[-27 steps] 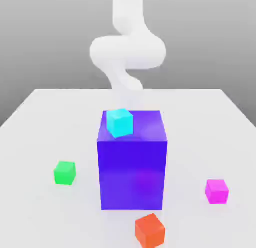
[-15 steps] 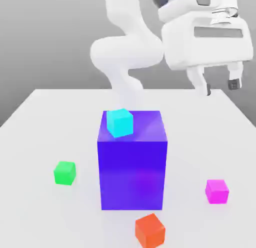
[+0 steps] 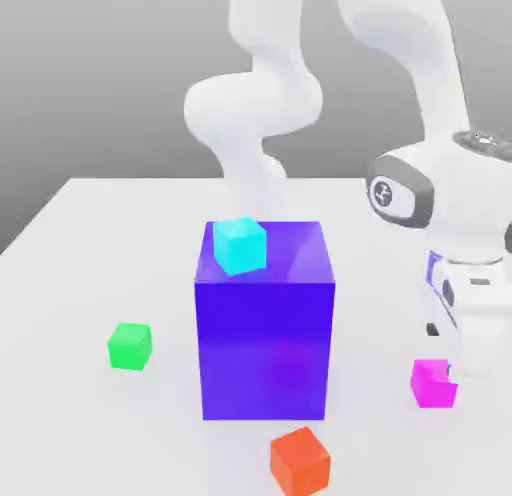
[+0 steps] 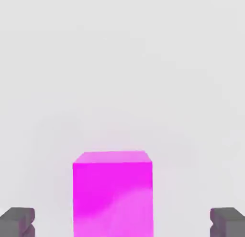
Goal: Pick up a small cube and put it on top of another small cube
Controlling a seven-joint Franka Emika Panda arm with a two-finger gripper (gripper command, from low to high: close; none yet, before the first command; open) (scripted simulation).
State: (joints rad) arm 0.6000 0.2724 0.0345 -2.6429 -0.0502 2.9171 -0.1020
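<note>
Surface (image 3: 60,434) in pale grey carries everything, its far edge straight across the exterior view. Towards that view's left edge of it sits the bright green cube (image 3: 129,346), by itself. Next comes the big blue-purple block (image 3: 264,349), taller than any cube here, with the cyan cube (image 3: 240,246) resting on its top face, near the top's left edge and turned slightly askew. Just in front of the block's near face, towards its right bottom corner, lies the orange-red cube (image 3: 300,463), turned so that one corner points forward. Farther right, near the surface's right side and apart from the block, the magenta cube (image 3: 432,384) sits flat on the surface. Over it hangs the white tool (image 3: 443,350), wide open and empty; in the hand view its two dark fingertips (image 4: 18,220) stand well apart, with the magenta cube between them in that view, touching neither.
</note>
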